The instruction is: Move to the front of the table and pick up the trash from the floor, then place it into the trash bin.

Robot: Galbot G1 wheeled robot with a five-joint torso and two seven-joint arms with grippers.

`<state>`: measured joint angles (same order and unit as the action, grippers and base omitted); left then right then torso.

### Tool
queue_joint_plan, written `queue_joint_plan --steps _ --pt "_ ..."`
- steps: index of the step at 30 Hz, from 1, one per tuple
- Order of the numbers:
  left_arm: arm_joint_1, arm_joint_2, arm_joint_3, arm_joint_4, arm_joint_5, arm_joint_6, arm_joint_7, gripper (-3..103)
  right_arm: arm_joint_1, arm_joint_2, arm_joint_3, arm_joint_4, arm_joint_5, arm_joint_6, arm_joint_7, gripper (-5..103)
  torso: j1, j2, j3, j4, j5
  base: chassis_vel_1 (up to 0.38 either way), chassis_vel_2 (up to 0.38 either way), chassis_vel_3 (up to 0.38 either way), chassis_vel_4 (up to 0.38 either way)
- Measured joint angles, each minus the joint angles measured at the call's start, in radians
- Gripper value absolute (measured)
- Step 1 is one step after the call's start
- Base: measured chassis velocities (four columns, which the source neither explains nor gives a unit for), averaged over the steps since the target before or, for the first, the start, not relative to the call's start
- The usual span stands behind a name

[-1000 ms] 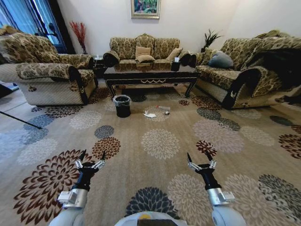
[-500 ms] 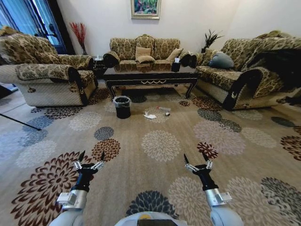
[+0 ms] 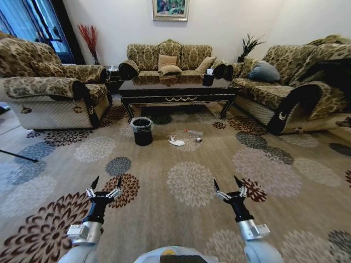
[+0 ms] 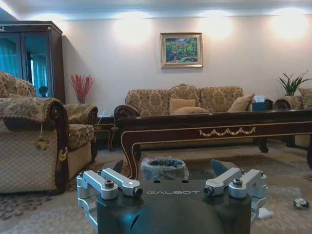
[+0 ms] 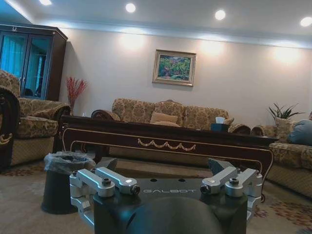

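The dark glossy table (image 3: 178, 96) with a gold scroll on its front edge stands ahead, before the back sofa. The black trash bin (image 3: 142, 130) with its grey liner sits on the carpet by the table's left front leg. The trash (image 3: 176, 142), a crumpled white paper with a smaller scrap beside it, lies to the right of the bin. My left gripper (image 3: 107, 181) and right gripper (image 3: 226, 182) hover low over the carpet, well short of the trash, both open and holding nothing. The left wrist view looks past the left gripper (image 4: 168, 167) at the bin (image 4: 155, 169) and table (image 4: 214, 129). The right wrist view has the right gripper (image 5: 163, 165), bin (image 5: 61, 180) and table (image 5: 165, 141).
Patterned sofas stand on the left (image 3: 49, 90), at the back (image 3: 164, 56) and on the right (image 3: 285, 90). A tissue box (image 3: 208, 79) sits on the table. A small clear bottle-like thing (image 3: 193, 133) and a dark round bit (image 3: 198, 139) lie near the trash. Flowered carpet stretches between me and the bin.
The whole picture has shifted: the camera has moved forward, so the table, bin and trash sit nearer. Both arms hold the same pose, fingers still open.
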<state>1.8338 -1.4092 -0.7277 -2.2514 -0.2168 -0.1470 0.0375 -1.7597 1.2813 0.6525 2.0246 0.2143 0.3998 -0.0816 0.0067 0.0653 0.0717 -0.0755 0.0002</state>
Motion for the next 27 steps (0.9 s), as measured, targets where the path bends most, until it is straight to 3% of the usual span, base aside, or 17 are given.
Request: queue_joint_plan --steps 27 --pt "0.024 0.009 -0.021 -0.040 -0.026 0.001 -0.005 100 -0.031 0.018 0.004 0.026 -0.011 0.011 -0.007 100 0.000 0.002 0.001 0.0001 -0.0001 -0.204 0.202 0.195 -0.202"
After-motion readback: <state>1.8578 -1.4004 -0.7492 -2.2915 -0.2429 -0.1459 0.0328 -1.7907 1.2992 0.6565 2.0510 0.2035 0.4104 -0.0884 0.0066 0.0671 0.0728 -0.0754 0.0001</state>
